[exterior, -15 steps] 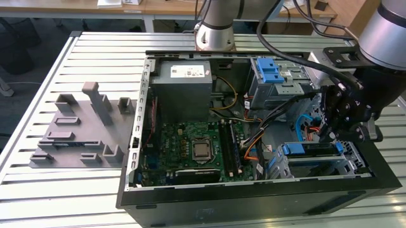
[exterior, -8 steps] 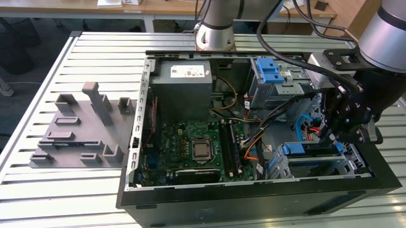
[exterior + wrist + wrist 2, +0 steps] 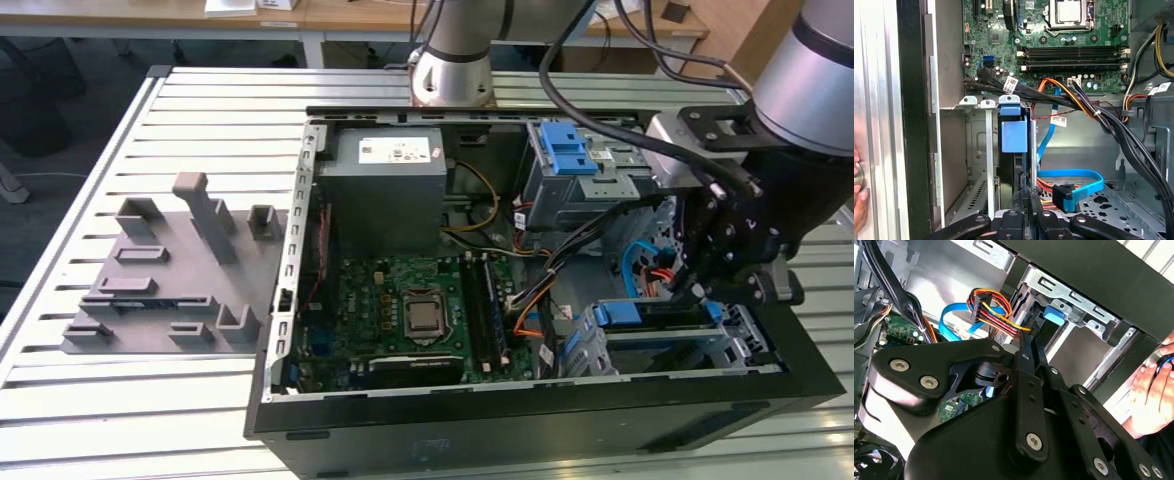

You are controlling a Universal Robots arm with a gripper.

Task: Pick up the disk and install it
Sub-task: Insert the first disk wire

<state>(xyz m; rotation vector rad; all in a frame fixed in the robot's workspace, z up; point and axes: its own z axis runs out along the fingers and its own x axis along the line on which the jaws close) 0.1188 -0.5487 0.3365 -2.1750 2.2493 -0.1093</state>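
Disk (image 3: 1014, 136) stands on edge in the drive bay (image 3: 979, 150) at the front corner of the open computer case (image 3: 534, 400), its blue rail end facing up in the first wrist view, with only its thin edge showing. Directly over it the gripper (image 3: 1025, 197) has its black fingers (image 3: 1017, 200) drawn close together at the disk's edge; whether they pinch it I cannot tell. A blue ribbon cable (image 3: 1074, 176) curls just beside the bay. A person's hand (image 3: 1149, 395) is out beyond the case's outer wall.
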